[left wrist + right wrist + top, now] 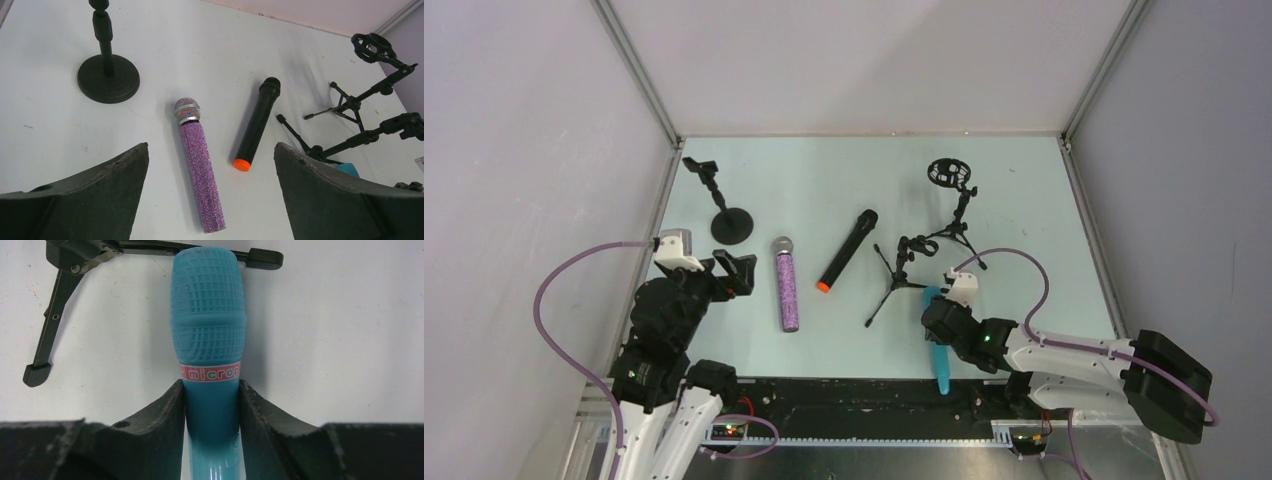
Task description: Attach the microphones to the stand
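Observation:
My right gripper [939,322] is shut on the turquoise-blue microphone [207,315], its fingers [167,410] pressing both sides of the handle just below the label band. That microphone [941,372] lies near the table's front edge, head pointing toward a tripod stand [902,272]. The purple glitter microphone [787,288] and the black microphone with an orange end [847,250] lie side by side mid-table. My left gripper [736,272] is open and hovers above the table; in the left wrist view its wide gap [211,146] frames the purple microphone [200,165] and the black one [257,122].
A round-base stand [732,222] is at the back left. A second tripod with a ring-shaped shock mount [952,185] stands at the back right. One tripod leg [50,325] lies just left of the turquoise head. Enclosure walls border the table on three sides.

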Motion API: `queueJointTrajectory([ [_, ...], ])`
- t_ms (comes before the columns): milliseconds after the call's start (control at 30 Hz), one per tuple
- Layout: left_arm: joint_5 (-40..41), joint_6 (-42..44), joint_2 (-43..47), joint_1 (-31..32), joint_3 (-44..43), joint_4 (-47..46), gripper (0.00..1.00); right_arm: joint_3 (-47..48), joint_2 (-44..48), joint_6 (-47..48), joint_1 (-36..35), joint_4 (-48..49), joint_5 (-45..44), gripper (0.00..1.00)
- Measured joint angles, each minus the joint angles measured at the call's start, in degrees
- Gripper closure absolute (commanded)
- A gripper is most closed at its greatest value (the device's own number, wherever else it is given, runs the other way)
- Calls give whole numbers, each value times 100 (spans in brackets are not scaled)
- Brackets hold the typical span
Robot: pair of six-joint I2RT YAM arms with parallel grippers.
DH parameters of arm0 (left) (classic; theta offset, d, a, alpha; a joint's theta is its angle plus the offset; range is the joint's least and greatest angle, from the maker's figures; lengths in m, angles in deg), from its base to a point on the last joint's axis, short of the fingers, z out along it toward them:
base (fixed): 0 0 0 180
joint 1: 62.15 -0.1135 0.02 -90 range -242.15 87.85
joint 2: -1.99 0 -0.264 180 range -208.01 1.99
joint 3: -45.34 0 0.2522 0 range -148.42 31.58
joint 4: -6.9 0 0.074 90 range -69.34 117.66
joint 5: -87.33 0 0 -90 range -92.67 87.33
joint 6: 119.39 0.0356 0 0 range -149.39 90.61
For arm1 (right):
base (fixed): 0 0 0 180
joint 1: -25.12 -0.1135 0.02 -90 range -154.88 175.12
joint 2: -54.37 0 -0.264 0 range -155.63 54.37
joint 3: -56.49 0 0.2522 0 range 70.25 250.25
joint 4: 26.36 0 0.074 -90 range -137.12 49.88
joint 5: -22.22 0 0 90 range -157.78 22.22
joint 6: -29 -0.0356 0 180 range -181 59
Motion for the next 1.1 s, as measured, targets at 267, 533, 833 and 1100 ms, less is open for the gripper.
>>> queueJointTrajectory([
  [267,0,0,0,0,0,0,2,-109,730,28,72,-518,234,100],
  [533,0,0,0,0,2,0,2,-131,2492,306,96,-990,313,100],
  [833,-13,0,-28,0,28,-4,2,-72,4214,717,227,-1499,-42,100],
  [1100,-170,2,-295,0,81,-7,2,748,4350,1987,297,-1351,-293,100],
])
